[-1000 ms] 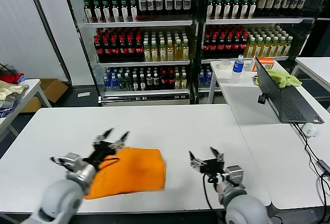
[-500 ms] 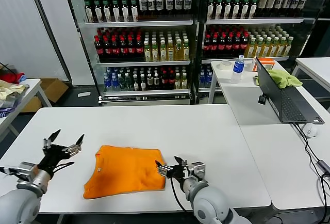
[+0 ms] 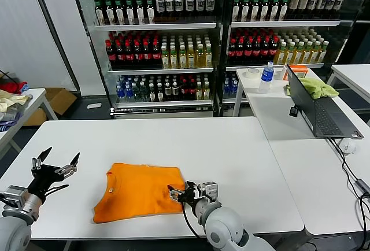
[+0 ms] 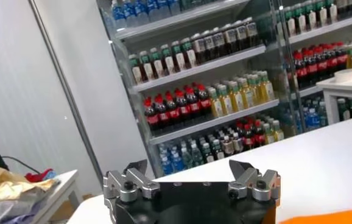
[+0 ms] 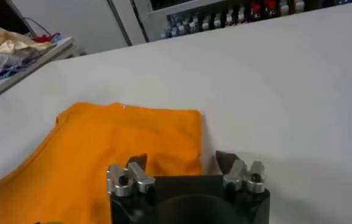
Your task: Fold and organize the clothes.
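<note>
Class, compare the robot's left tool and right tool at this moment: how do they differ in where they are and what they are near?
1. The left tool hangs above bare table, well clear of the orange T-shirt; the right tool sits at the shirt's right edge.
2. The left tool is raised and points away from the shirt; the right tool is low and points at it.

Both are open and hold nothing.

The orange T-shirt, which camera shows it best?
The head view: the whole orange T-shirt lies folded on the white table, with the open right pincer at its edge. The right wrist view shows only part of it, close up; the left wrist view catches just a corner.
</note>
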Available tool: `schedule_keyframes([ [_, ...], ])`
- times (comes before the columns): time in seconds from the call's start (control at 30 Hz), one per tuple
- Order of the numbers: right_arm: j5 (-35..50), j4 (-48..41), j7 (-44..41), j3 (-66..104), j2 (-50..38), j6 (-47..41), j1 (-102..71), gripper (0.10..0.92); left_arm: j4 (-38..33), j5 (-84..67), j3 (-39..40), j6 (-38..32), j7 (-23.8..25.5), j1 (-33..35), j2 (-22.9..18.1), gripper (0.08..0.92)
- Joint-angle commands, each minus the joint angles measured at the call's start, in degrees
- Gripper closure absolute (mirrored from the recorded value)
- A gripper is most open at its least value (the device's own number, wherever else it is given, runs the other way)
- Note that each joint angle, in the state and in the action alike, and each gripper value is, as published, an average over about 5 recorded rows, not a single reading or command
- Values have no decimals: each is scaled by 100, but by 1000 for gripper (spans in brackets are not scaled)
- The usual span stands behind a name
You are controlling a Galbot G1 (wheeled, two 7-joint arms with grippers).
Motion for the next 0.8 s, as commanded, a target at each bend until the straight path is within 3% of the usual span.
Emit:
schedule_keyframes([
  [0.03,247,-81,197,-178,16,-1,119,313,42,78,-100,-43,10,98,22,177],
  [0.6,-66,-232,-379,124,99,21,156,807,-17,162,93,131,-25,105,-80,177],
  [0.8,-222,-49,-473,549,-66,22,132,918,-6,157,93,154,-20,80,-47,177],
])
